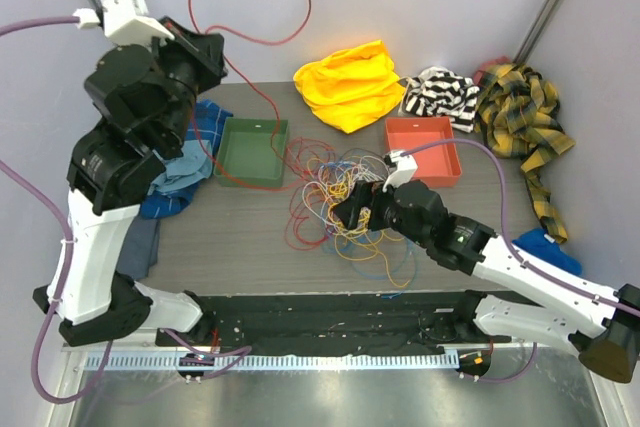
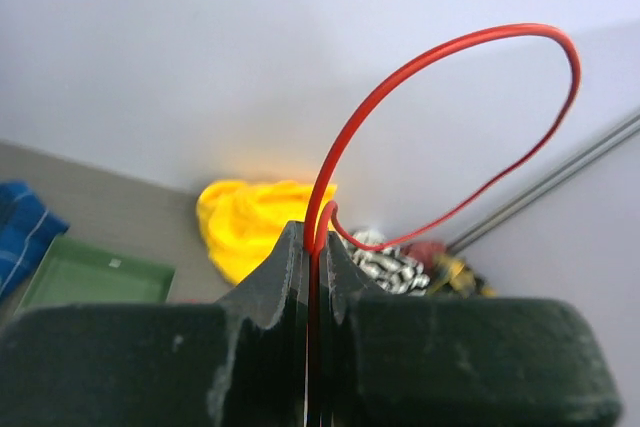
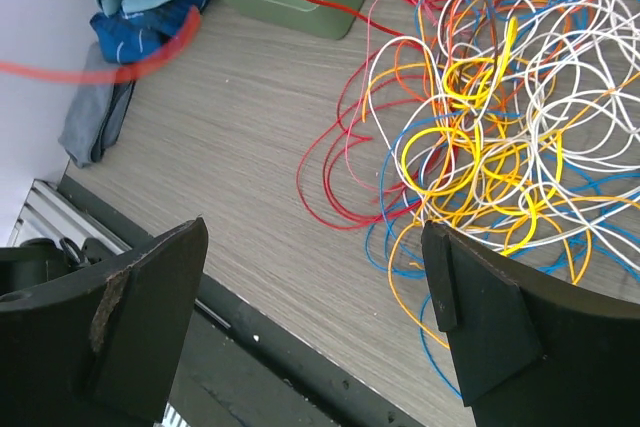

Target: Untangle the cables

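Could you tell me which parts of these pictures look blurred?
Left wrist: yellow cloth behind the left claw is soft. Right wrist: a red cable near the lens smears; the cable pile is sharp. Top external: evenly lit, no harsh shadows.

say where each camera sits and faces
Top external: above and behind the arms, looking down on the table; both arms show.
Left wrist: raised, facing the back wall; left gripper shut on the red cable.
Right wrist: low, facing down at the cable pile; right gripper open.
Shared: top and left wrist both show the yellow cloth.
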